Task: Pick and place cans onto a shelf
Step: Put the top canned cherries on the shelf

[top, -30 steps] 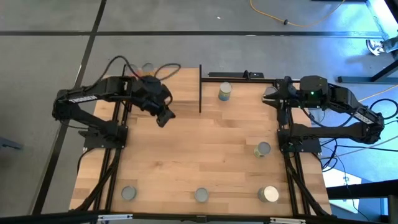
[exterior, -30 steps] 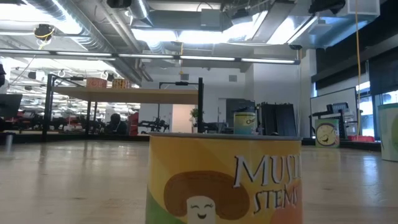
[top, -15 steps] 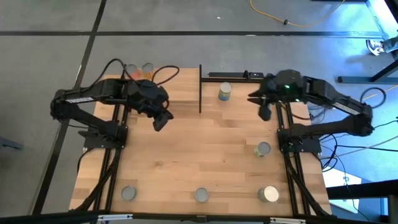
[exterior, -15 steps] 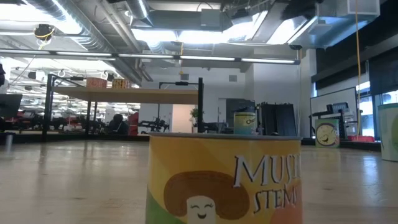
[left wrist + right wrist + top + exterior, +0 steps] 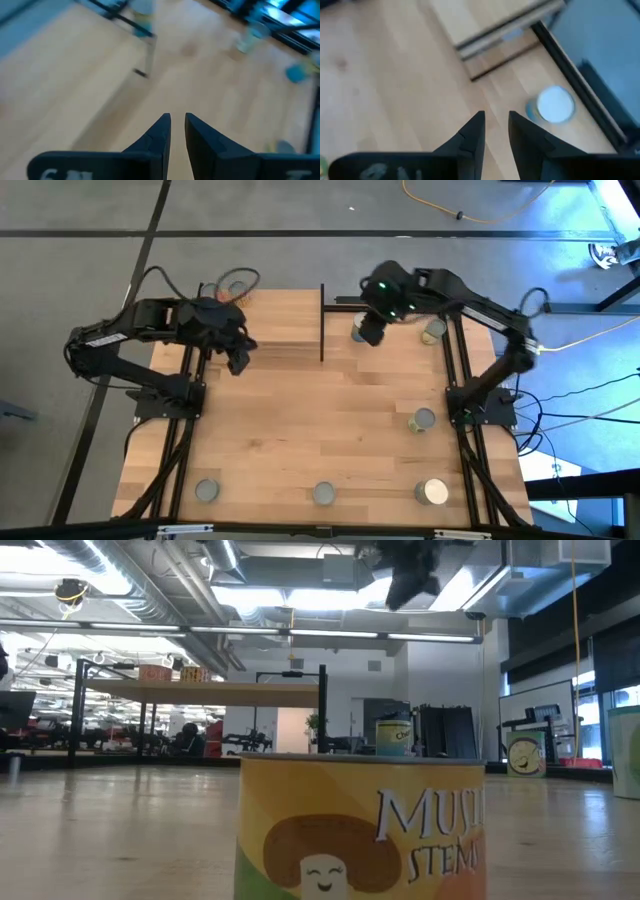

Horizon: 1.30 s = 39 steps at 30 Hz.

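The shelf (image 5: 265, 320) stands at the table's far left, its black upright (image 5: 321, 320) on its right side. In the low view the shelf (image 5: 200, 692) carries two small cans (image 5: 170, 672). A can (image 5: 357, 330) stands on the table just right of the upright, and my right gripper (image 5: 370, 332) hovers above it, part open and empty; the right wrist view shows a can (image 5: 554, 105) ahead of the gripper (image 5: 496, 120). My left gripper (image 5: 238, 360) hangs over the shelf's near edge, part open and empty (image 5: 177, 120).
Other cans stand on the table: one at the far right (image 5: 433, 330), one at mid right (image 5: 424, 420), and three along the near edge (image 5: 207, 491) (image 5: 323, 493) (image 5: 433, 492). A yellow mushroom can (image 5: 360, 830) fills the low view's foreground.
My right gripper has swung from the table's far right corner toward the left along the far edge, ending over the can beside the shelf's upright, and now shows at the top of the low view. My left gripper has drawn back toward the table's left edge.
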Tool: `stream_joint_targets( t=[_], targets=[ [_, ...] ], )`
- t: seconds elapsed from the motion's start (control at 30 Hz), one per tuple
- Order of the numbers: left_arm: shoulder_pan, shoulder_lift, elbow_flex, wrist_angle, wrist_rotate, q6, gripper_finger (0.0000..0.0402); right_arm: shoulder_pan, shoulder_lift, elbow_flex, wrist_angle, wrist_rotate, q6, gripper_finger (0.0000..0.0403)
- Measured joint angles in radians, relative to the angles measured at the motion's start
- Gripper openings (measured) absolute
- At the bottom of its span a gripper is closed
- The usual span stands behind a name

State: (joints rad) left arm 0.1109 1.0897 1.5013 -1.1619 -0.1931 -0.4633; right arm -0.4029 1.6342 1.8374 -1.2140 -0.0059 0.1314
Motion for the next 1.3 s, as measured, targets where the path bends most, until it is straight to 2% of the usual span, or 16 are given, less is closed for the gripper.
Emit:
stream_joint_targets(
  t=[0.1, 0.27, 0.67, 0.8, 1.3],
  targets=[
    [0.026, -0.038, 0.000, -0.007, -0.045, 0.000, 0.0049, -0.050, 0.087, 0.066, -0.040, -0.026, 0.046, 0.0087],
    [0.068, -0.092, 0.000, -0.007, -0.059, 0.000, 0.0049, -0.116, 0.199, 0.114, -0.053, -0.077, 0.154, 0.0087],
    [0.105, -0.135, 0.000, 0.003, -0.089, -0.005, 0.0049, -0.194, 0.386, 0.116, -0.060, -0.075, 0.144, 0.0087],
    [0.105, -0.134, 0.000, 0.003, -0.119, -0.005, 0.0049, -0.211, 0.430, 0.116, -0.060, -0.074, 0.125, 0.0087],
    [0.105, -0.135, 0.000, 0.003, -0.120, -0.006, 0.0049, -0.226, 0.536, 0.117, -0.063, -0.049, 0.093, 0.0088]
  ],
)
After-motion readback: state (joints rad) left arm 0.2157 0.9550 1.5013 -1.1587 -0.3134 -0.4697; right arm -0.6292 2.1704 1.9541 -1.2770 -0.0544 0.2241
